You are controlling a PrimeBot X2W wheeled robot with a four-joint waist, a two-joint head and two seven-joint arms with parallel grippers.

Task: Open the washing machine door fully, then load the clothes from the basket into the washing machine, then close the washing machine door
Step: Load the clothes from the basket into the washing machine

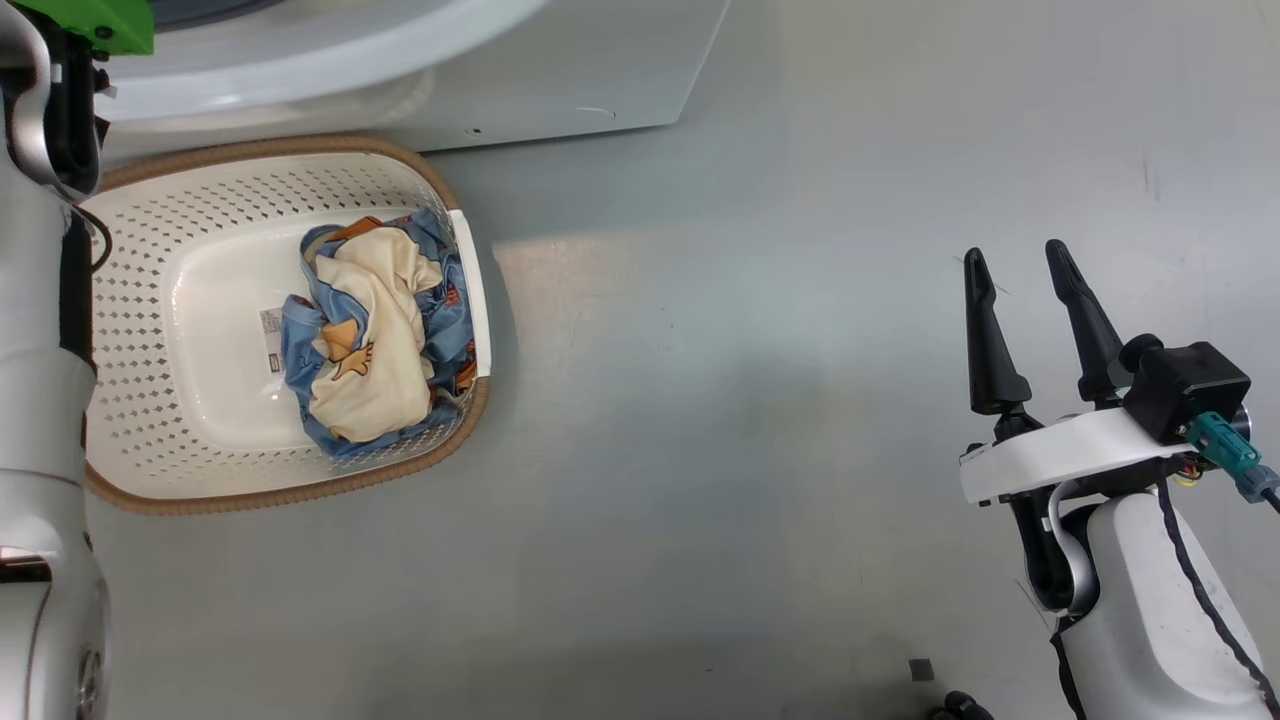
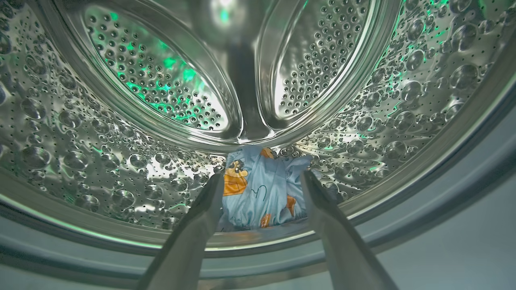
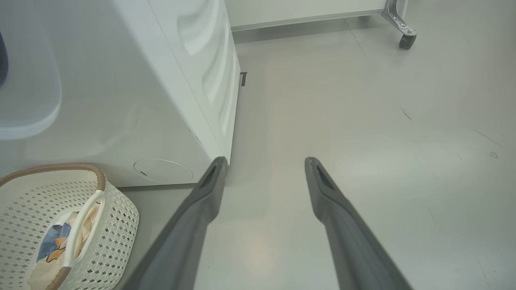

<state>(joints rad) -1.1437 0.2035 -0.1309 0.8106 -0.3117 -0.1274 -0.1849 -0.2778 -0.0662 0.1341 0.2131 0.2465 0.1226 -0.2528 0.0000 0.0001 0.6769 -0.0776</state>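
Partly hidden: the basket [image 1: 200,200] is sitting with its left side behind the left forearm [image 1: 40,420]; a barcode sticker [image 1: 270,336] is peeking out beside the clothes [image 1: 375,340].
Cut off: the washing machine [image 1: 580,70] is running past the head view's top edge.
Basket: cream perforated plastic, brown woven-look rim, standing on the grey floor [image 1: 750,400] just beside the machine.
Clothes: a crumpled cream and blue bundle is lying against the basket's right wall.
Drum [image 2: 121,161]: dimpled perforated steel is reflecting green light; a light blue garment [image 2: 258,197] with orange prints is lying inside.
Left tool [image 2: 263,176]: standing wide inside the drum, gripping nothing; the garment is showing between its fingers.
Right tool [image 1: 1016,250]: standing wide over the floor, well apart from the basket, gripping nothing.
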